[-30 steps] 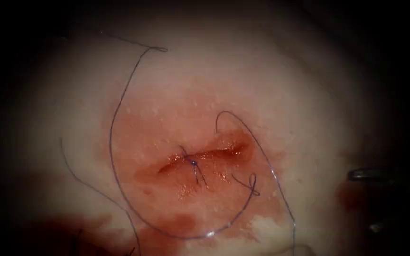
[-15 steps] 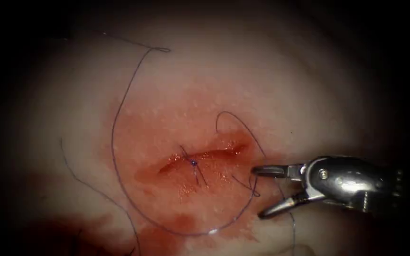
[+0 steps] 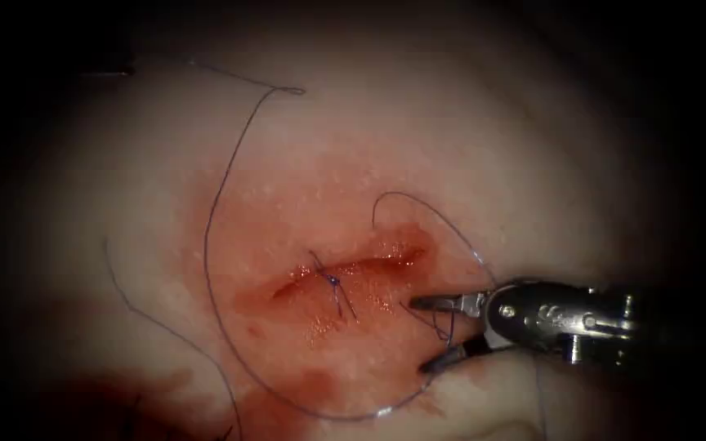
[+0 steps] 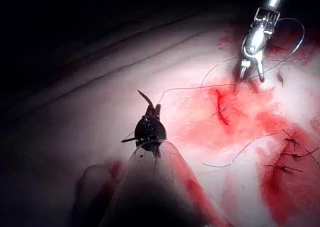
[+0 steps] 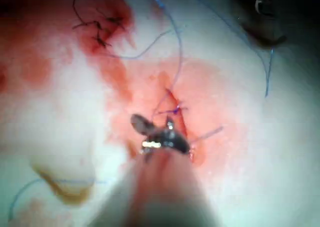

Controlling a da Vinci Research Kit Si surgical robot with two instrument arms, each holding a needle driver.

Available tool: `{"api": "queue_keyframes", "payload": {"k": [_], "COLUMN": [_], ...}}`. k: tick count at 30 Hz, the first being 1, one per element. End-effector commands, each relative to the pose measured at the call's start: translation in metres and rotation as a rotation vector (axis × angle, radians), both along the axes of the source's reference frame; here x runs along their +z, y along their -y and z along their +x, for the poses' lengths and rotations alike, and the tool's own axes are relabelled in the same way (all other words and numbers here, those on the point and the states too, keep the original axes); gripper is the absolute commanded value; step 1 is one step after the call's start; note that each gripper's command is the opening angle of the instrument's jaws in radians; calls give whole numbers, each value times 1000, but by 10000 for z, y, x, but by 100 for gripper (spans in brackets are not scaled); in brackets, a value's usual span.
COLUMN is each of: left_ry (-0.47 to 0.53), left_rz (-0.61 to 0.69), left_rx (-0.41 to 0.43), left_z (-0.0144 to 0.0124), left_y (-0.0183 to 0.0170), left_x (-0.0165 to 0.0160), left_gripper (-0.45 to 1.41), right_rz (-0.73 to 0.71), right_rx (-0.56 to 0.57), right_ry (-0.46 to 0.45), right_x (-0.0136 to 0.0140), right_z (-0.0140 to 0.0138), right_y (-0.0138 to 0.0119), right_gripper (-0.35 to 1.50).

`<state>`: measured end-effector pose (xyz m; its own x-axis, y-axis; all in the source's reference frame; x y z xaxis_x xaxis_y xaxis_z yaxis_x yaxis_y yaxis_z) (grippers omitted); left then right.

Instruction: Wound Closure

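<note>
Pale tissue is lying under red fluid. I'm seeing my right tool spreading wide, gripping nothing, straddling a thread loop; the cut is lying just beyond its tips. My left tool is holding the needle.

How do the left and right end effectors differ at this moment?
The left end effector is shut on the needle, which is not in the tissue; the right end effector is open, holding nothing. The left is well away from the cut; the right straddles a thread loop just right of it. Both are over the tissue.
</note>
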<state>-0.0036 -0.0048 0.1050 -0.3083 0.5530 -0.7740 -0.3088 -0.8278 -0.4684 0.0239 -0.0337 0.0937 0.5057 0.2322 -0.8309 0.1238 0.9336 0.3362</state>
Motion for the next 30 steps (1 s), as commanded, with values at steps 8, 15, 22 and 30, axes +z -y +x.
{"api": "queue_keyframes", "payload": {"k": [8,15,22,30], "left_ry": [2,8,13,13], "left_rz": [-2,-2,-3,-3], "left_rx": [1,4,8,8], "left_z": [-7,-12,-16,-16], "left_y": [-1,3,5,6], "left_x": [6,7,8,9], "left_gripper": [-45,-45,-45,-45], "right_rz": [26,40,94,169], "right_rx": [-3,-16,-139,-318], "right_ry": [13,-10,-37,-111], "right_x": [13,7,-26,-86], "right_z": [9,4,-3,-2], "right_y": [-6,-4,15,48], "right_gripper": [35,-35,-35,-35]}}
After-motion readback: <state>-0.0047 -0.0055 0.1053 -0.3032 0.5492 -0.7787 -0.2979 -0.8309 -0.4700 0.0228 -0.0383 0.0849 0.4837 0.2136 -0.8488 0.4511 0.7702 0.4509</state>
